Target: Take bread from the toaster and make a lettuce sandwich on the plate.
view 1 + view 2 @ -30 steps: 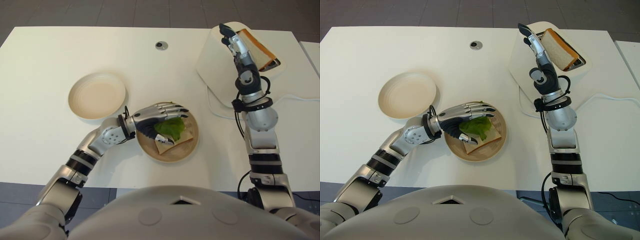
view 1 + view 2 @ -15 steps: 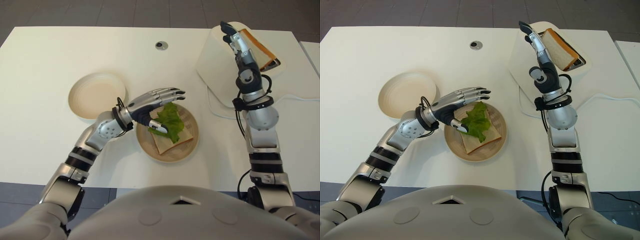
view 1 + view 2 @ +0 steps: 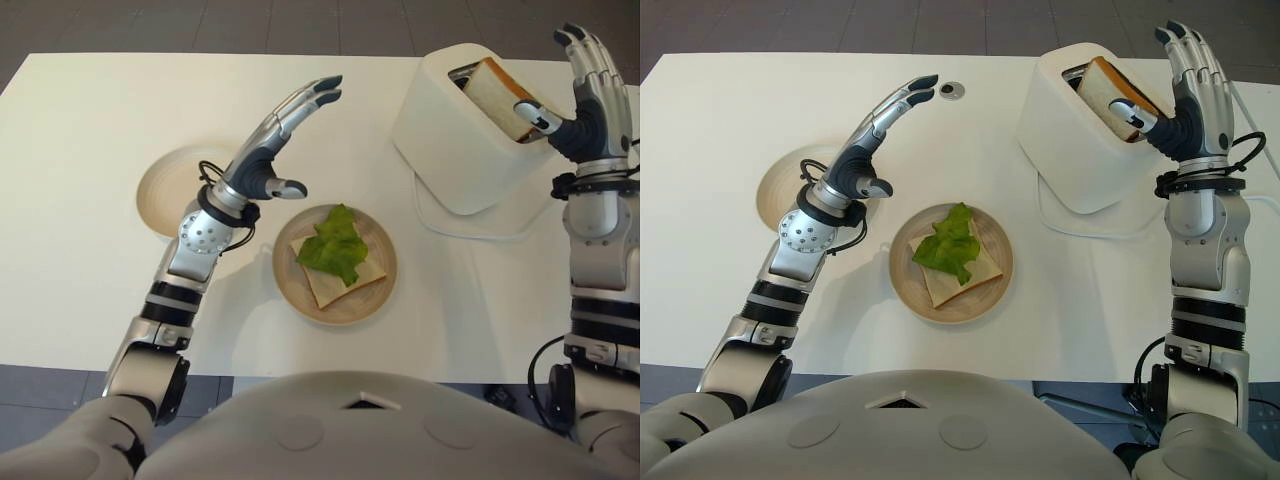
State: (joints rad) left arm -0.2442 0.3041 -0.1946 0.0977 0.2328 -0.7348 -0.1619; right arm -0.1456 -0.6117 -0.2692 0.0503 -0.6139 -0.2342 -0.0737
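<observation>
While lettuce tops plated bread, R hand hovers by toaster slice.

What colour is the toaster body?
White toaster, clearest in the left eye view.

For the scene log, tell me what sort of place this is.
Probably a test bench staged as a kitchen spot: a boxy white toaster holding a crusted bread slice, a round tan plate with a square bread base and a green lettuce leaf, on a white table with a cable grommet.
</observation>
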